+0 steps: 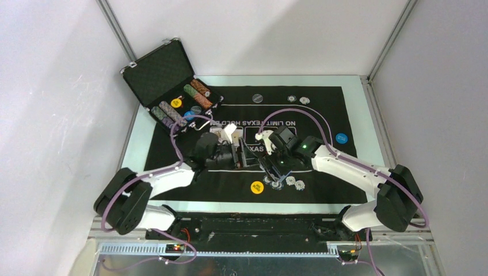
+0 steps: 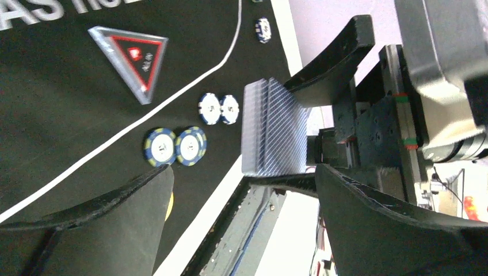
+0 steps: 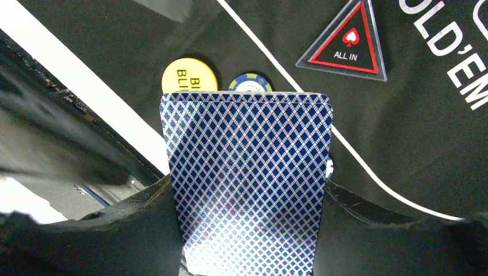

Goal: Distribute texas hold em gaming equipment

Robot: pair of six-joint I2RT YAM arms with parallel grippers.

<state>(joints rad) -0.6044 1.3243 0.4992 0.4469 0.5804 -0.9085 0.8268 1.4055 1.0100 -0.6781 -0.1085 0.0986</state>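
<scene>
- Cards point(image 3: 247, 144): blue-backed deck, squared up, clamped edge to edge in right hand point(image 3: 248, 198); raised off mat point(image 1: 322, 172), above its near edge.
- Right hand closed on deck, fingers point(image 3: 132, 230) pressing both long sides.
- Left hand point(image 2: 244, 168): jaws wide apart, empty; faces deck from the side, close by, no contact seen.
- Triangle marker point(image 3: 345, 40): red-black, "ALL IN", flat on mat beyond deck.
- Yellow disc point(image 1: 257, 187): on mat nr front edge. Blue-yellow chips point(image 2: 175, 146) just beside it, the pair touching; white-blue pair point(image 2: 218, 108) next along.
- Blue disc point(image 1: 341, 138): mat, right side.
- Black disc point(image 1: 258, 98): far edge of mat, w/ two chips point(image 1: 298, 100) near it.
- Case point(image 1: 167, 80): lid open, far-left corner of bench point(image 1: 361, 115); chip rows point(image 1: 172, 112) inside.
</scene>
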